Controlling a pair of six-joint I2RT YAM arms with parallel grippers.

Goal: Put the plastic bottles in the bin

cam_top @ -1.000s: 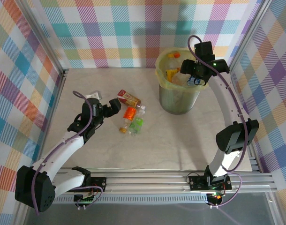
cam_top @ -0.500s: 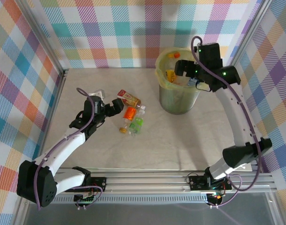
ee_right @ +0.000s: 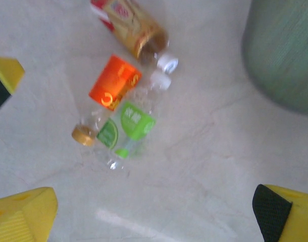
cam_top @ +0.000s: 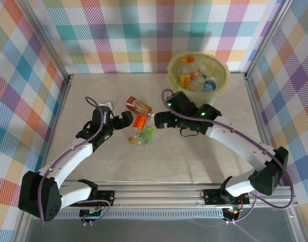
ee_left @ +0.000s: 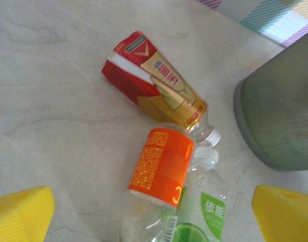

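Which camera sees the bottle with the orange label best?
The left wrist view: the orange-label bottle is large and sharp. The right wrist view shows it smaller and blurry; the top view shows a tiny orange patch.

Loose bottles beside part-filled bin

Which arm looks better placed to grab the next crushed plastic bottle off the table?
Probably the left: the open left gripper faces the orange-labelled clear plastic bottle, centred between its yellow fingers. The open right gripper sees it off-centre.
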